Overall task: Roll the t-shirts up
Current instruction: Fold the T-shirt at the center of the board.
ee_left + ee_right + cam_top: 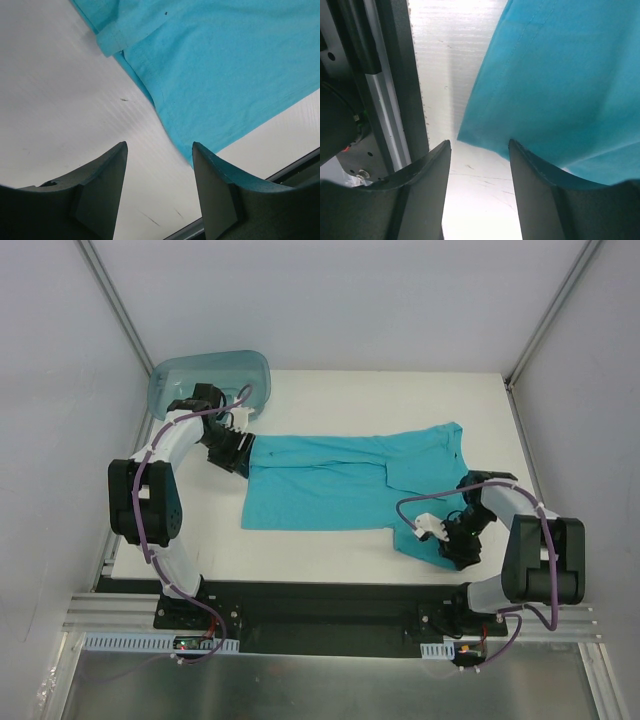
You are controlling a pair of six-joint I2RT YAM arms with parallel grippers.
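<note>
Our left tool and right tool are open, holding nothing; our arms bend low at both ends of the t-shirt.

This looks like a robot lab cell, not a home. A white table stands inside plain grey walls with metal bars at the corners. Just left of the right jaws runs an aluminium rail, and a purple cable loops near them.
</note>
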